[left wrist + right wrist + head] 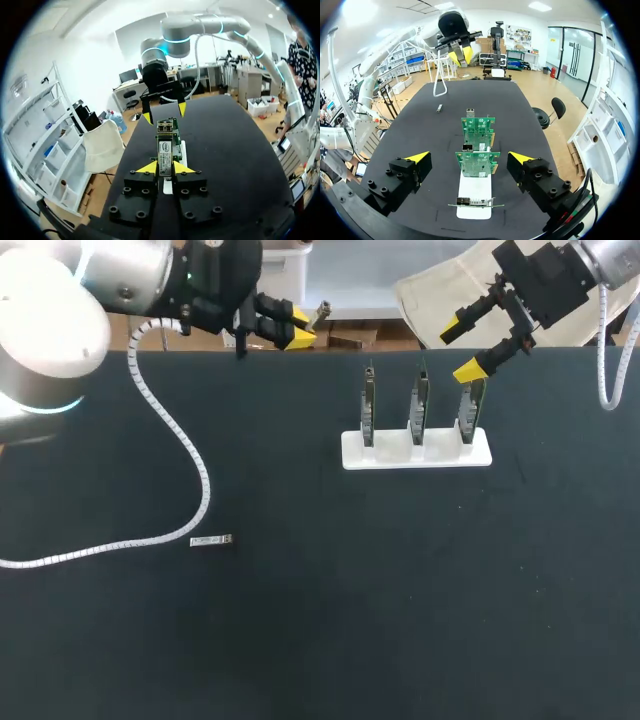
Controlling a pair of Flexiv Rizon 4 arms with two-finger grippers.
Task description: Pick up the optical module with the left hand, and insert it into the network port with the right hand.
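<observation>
Yellow-tipped left gripper (302, 326) pinches a small metal module (322, 310) above the black cloth's (350, 620) far edge (a second module (211, 540) lies on it). Right gripper (460, 351) hangs spread wide over the green boards (419, 405) in a white stand (416, 454).

The counter (300, 640) is plain matte black. On it, a white stand (350, 452) carries three green circuit boards (478, 131) with silvery metal ports. The optical module (211, 540) is silvery grey. The right tool (460, 350) is black with bright yellow tips. A white spiral-wrapped cable (190, 455) crosses the counter.
</observation>
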